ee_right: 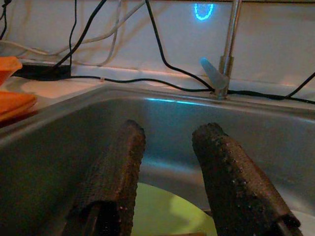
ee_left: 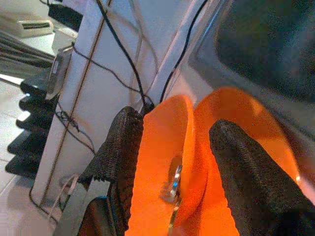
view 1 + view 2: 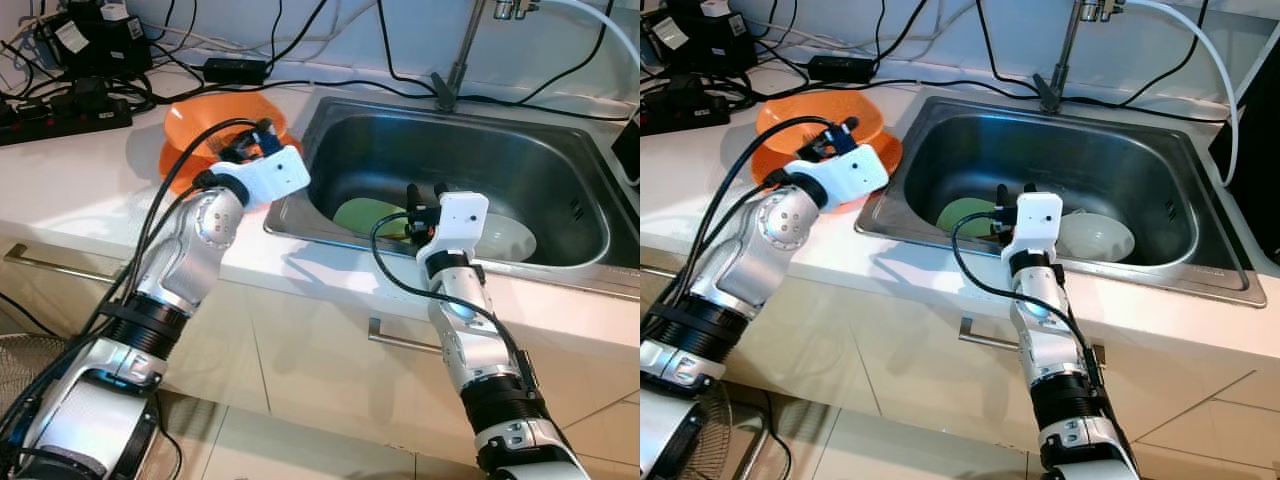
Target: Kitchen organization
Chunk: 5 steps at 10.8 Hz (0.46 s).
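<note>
Head views bright and sharp; wrist views dimmer, softly blurred.

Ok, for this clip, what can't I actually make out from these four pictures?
- Green plate in the sink: partly covered by the right gripper in the eye views, cut by the bottom edge in the right wrist view.
- White bowl: its left side is behind the right wrist housing.
- Orange bowl: the left gripper hides its near rim; the shiny bit between the fingers is blurred.
- Faucet: cut by the top edge.
</note>
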{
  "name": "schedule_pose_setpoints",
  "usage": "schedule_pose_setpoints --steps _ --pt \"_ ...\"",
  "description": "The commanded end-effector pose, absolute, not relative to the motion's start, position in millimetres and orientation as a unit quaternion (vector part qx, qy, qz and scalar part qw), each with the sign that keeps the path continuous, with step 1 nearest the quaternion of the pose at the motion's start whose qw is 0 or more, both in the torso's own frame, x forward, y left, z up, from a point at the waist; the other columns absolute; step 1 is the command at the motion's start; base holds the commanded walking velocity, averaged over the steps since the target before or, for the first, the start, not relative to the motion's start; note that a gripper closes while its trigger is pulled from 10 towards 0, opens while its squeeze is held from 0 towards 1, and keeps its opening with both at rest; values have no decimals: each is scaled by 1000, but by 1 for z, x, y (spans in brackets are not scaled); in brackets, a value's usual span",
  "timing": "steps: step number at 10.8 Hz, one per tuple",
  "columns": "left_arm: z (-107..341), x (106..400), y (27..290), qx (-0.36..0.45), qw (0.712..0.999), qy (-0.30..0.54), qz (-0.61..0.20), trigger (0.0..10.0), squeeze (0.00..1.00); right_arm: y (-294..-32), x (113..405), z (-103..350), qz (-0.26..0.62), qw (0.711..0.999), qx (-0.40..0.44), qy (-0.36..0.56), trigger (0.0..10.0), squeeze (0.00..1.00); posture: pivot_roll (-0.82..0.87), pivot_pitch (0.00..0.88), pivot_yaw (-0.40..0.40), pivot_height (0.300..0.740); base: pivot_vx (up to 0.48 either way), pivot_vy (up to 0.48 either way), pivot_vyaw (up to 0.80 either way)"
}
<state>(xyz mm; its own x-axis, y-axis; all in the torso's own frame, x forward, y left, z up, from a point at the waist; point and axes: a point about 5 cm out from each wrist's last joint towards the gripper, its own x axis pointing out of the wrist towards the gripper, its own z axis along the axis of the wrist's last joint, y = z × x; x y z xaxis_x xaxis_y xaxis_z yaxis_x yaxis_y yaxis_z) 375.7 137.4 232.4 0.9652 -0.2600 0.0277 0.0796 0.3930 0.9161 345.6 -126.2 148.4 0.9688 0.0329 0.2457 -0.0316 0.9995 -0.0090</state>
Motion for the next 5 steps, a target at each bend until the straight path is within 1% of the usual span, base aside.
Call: schedule_pose_setpoints --steps 1,4,5 --pt "238 375 136 551 824 -90 -98 10000 0 -129 344 138 10 995 -2 -101 10000 0 219 71 11 740 0 0 0" --pt "233 375 135 554 823 -70 -100 10000 0 -129 345 139 11 995 -2 -104 10000 0 213 62 14 740 0 0 0" --pt "231 376 134 553 824 -67 -103 9725 0 -129 345 139 11 995 -2 -104 10000 0 212 60 15 740 0 0 0"
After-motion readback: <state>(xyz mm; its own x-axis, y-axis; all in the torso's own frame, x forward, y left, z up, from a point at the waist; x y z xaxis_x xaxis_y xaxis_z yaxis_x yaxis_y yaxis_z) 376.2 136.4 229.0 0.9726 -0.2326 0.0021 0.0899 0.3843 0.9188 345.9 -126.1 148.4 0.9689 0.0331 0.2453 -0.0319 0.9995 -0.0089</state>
